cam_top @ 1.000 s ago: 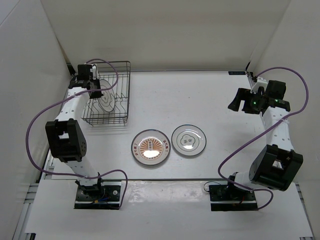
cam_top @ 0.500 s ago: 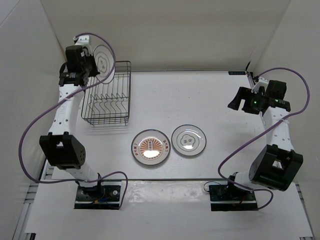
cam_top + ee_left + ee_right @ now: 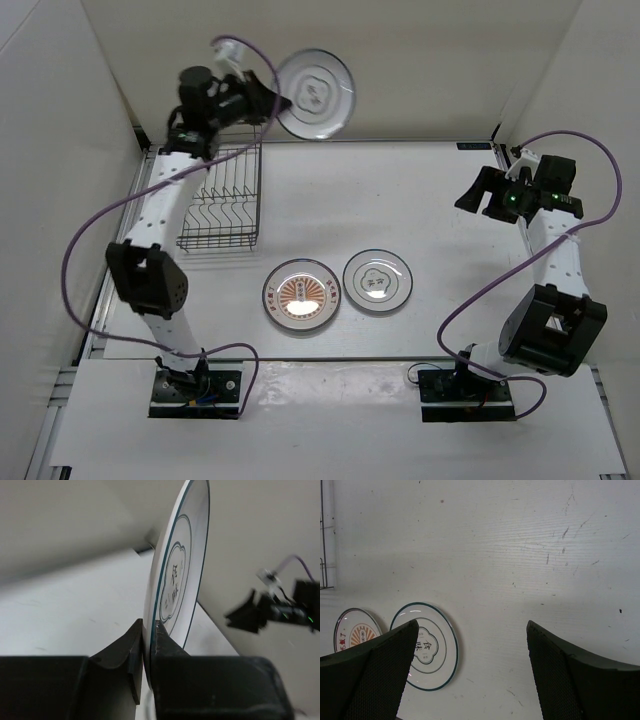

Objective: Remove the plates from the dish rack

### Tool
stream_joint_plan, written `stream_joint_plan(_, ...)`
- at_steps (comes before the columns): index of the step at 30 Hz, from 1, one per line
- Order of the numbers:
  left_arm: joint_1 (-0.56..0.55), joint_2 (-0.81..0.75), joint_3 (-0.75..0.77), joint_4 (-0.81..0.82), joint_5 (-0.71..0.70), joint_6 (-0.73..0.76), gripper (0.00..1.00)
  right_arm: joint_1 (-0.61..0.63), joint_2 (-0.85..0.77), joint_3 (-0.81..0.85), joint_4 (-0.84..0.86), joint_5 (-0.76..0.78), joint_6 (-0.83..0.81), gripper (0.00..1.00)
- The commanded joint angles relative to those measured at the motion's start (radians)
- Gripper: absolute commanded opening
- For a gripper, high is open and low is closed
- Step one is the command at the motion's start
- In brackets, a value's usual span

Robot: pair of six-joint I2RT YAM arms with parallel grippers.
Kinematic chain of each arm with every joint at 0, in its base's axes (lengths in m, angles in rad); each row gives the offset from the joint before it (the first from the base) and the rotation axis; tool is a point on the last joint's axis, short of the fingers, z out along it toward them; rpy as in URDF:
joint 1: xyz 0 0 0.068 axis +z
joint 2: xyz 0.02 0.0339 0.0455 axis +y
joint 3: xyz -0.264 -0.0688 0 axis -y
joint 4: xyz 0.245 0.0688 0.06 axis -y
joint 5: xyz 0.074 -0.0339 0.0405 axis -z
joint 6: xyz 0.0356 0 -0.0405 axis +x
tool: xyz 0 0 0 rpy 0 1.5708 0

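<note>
My left gripper (image 3: 268,104) is shut on the rim of a white plate with a grey centre motif (image 3: 316,92), held high in the air, right of the wire dish rack (image 3: 222,196). In the left wrist view the plate (image 3: 179,565) stands edge-on between my fingers (image 3: 131,647). The rack holds no plates. An orange sunburst plate (image 3: 300,295) and a second white plate (image 3: 377,279) lie flat on the table in front. My right gripper (image 3: 472,201) is open and empty at the far right, above the table; it sees the white plate (image 3: 427,646) and the orange plate (image 3: 356,630).
White walls close in the table at the back and both sides. The left arm's purple cable (image 3: 95,220) loops beside the rack. The rack's corner (image 3: 326,535) shows at the left edge of the right wrist view.
My left gripper has lifted the white plate out of the rack and carried it up and to the right. The right arm has barely moved.
</note>
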Motion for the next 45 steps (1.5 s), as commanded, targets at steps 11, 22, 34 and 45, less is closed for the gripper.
stream_joint_plan(11, -0.261, 0.267, -0.162, -0.012, 0.494, -0.129, 0.04, -0.015, -0.010, 0.023, -0.002, -0.008, -0.072, 0.90)
stream_joint_plan(22, -0.398, 0.358, -0.148, -0.294, 0.457, 0.108, 0.04, -0.016, -0.030, -0.014, -0.017, -0.004, -0.104, 0.90)
stream_joint_plan(34, -0.436, 0.433, -0.183, -0.441, 0.373, 0.215, 0.04, -0.019, -0.039, -0.019, -0.028, -0.005, -0.112, 0.90)
stream_joint_plan(45, -0.441, 0.484, -0.145, -0.476, 0.289, 0.205, 0.05, -0.024, -0.039, -0.016, -0.035, -0.007, -0.122, 0.90)
